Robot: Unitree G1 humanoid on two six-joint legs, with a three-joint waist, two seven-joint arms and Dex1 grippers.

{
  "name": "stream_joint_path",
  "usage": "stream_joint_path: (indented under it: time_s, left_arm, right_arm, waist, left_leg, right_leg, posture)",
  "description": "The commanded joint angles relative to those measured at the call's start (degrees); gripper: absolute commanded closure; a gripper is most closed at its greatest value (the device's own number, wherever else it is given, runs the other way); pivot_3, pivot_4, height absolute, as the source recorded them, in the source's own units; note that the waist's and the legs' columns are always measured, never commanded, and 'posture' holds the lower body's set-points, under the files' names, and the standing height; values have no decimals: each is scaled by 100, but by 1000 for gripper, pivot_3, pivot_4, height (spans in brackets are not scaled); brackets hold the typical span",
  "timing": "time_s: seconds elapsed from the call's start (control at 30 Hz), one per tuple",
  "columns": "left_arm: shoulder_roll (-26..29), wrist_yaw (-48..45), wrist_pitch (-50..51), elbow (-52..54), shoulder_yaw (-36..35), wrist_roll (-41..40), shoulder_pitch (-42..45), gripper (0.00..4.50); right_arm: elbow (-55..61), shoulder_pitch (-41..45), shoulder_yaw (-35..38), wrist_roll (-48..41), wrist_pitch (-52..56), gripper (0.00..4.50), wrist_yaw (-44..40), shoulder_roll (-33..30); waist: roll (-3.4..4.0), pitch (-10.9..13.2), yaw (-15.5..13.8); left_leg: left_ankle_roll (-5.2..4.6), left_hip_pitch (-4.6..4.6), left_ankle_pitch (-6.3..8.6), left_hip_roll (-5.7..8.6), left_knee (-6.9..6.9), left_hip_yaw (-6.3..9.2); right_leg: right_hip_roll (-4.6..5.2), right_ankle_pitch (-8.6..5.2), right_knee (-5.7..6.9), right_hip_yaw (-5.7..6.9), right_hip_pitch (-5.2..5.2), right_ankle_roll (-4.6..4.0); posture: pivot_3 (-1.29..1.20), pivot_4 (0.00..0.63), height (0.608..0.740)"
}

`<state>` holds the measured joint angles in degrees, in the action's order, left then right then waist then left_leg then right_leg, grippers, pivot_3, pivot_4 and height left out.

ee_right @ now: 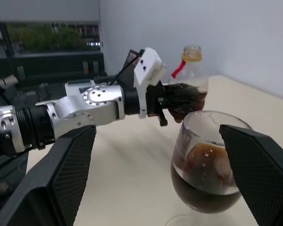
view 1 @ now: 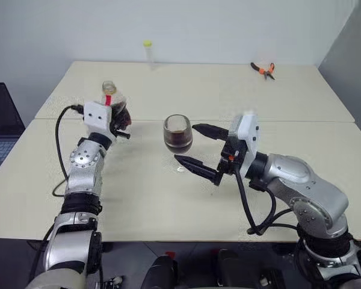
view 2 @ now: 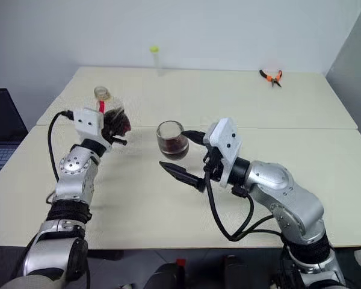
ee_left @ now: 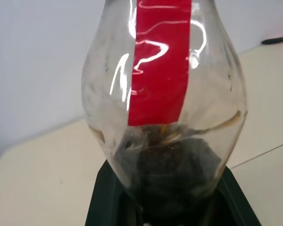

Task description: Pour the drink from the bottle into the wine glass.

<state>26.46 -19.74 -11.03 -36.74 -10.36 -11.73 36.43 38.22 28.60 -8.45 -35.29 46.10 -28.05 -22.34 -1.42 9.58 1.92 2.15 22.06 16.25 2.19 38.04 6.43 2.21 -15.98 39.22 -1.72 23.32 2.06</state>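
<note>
Bottle (view 1: 112,102) x1, wine glass (view 1: 178,133) x1

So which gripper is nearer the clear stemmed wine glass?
Right. The right gripper stands open beside the wine glass; the left gripper holds the clear plastic bottle off to its side.

One bottle (view 1: 111,99), one wine glass (view 1: 178,133), one yellow-topped tube (view 1: 148,52), one pair of orange-handled pliers (view 1: 263,70) — and two cream tables (view 1: 301,96) pushed together.

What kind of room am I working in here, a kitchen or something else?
More likely a lab or office test area than a kitchen: plain cream tables pushed together, orange-handled pliers lying on the far one, a dark laptop at the side, bare white walls.
</note>
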Motion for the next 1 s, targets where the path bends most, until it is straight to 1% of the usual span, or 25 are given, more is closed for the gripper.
stream_joint_path:
  time_s: [0.03, 0.23, 0.43, 0.63, 0.8, 0.83, 1.0]
  left_arm:
    - [-52, 59, 26, -115, -384, -276, 96, 3817]
    - [-161, -58, -260, -917, -573, -319, 339, 3817]
    - [-263, -186, -564, -1643, -689, -339, 686, 3817]
    - [-283, -210, -793, -2032, -668, -267, 912, 3817]
    - [-240, -111, -925, -2305, -562, -48, 985, 3817]
    - [-237, -88, -948, -2347, -560, -20, 990, 3096]
    - [-269, -128, -1041, -2348, -574, 3, 914, 1487]
  right_arm:
    - [193, 225, 166, -292, 330, 0, 70, -65]
    - [123, 508, 150, -365, 521, 0, 20, -185]
    - [116, 599, 106, -357, 547, 0, 7, -192]
    - [104, 635, 88, -346, 556, 0, 11, -178]
    - [97, 617, 69, -325, 552, 0, 22, -173]
    - [94, 615, 66, -323, 553, 0, 23, -171]
    - [129, 589, 74, -332, 562, 0, 33, -180]
  waist:
    - [-1, -1, -4]
    - [-5, -3, -7]
    - [-8, -5, -9]
    - [-8, -5, 0]
    - [-8, -5, -3]
    - [-8, -5, -3]
    - [-8, -5, -4]
  left_leg:
    - [0, 0, 0, 0, -1, 1]
    - [-1, 0, 0, 4, -2, -3]
    - [-1, 2, 1, 4, -1, -2]
    - [-1, 2, 1, 3, -4, -5]
    - [-1, 2, 1, 4, -4, -4]
    - [-1, 2, 1, 4, -4, -4]
    - [-1, 2, 1, 3, -4, -3]
  right_leg:
    - [1, 0, -1, 0, 0, 0]
    - [2, 0, -1, -2, 0, 0]
    - [3, 0, -2, 1, 0, 0]
    - [4, 0, -4, -3, 1, 0]
    - [4, 0, -3, -2, 2, 0]
    - [4, 0, -3, -2, 2, 0]
    - [4, 0, -3, -2, 2, 0]
  posture:
    - [0, 150, 740]
    - [0, 150, 740]
    - [0, 150, 740]
    - [0, 150, 740]
    - [0, 150, 740]
    - [0, 150, 740]
    - [0, 150, 740]
